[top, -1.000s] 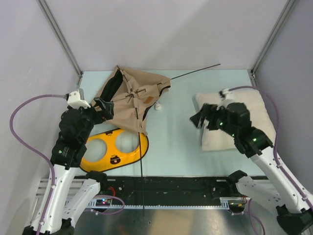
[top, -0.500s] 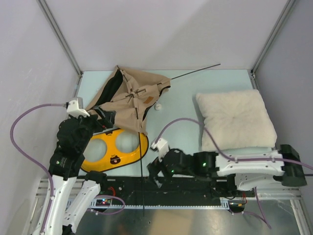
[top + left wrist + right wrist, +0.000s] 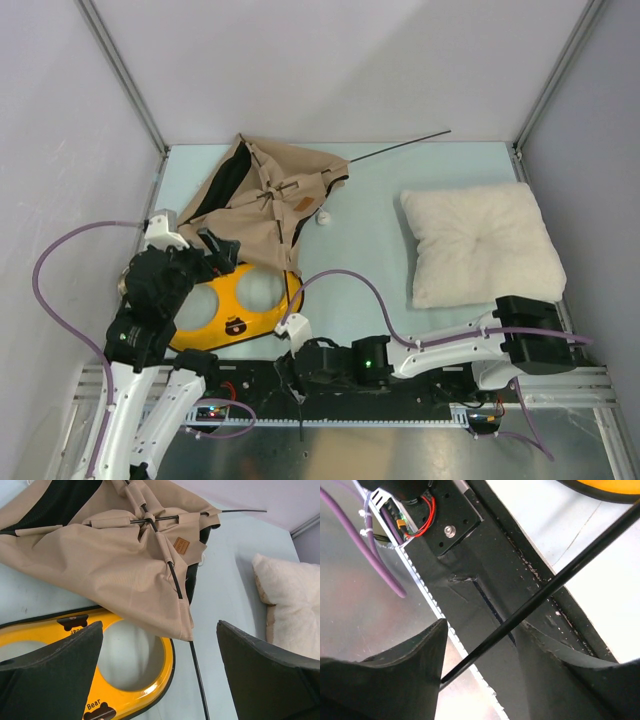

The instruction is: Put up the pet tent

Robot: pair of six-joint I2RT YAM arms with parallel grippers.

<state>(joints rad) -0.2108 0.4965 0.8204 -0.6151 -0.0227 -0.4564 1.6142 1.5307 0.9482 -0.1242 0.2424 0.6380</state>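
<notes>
Pale blue-green tabletop, boxed in by grey walls, ends at a black strip (image 3: 490, 565) along the near edge. Over that strip the right gripper (image 3: 485, 635) hangs low. Its jaws stand apart on either side of a thin black pole (image 3: 545, 591), and neither pad visibly presses it. Farther in, the left gripper (image 3: 160, 625) hovers with wide, empty jaws above a yellow double-bowl feeder (image 3: 228, 300). The pole runs back to the collapsed tan fabric pet tent (image 3: 270, 195), which lies flat at the far left, overlapping the feeder's far edge. Its brown label patch (image 3: 298, 205) faces up, with a small white pom-pom (image 3: 322, 218) just beside it. A cream fluffy pillow (image 3: 480, 240) lies well apart on the right.
</notes>
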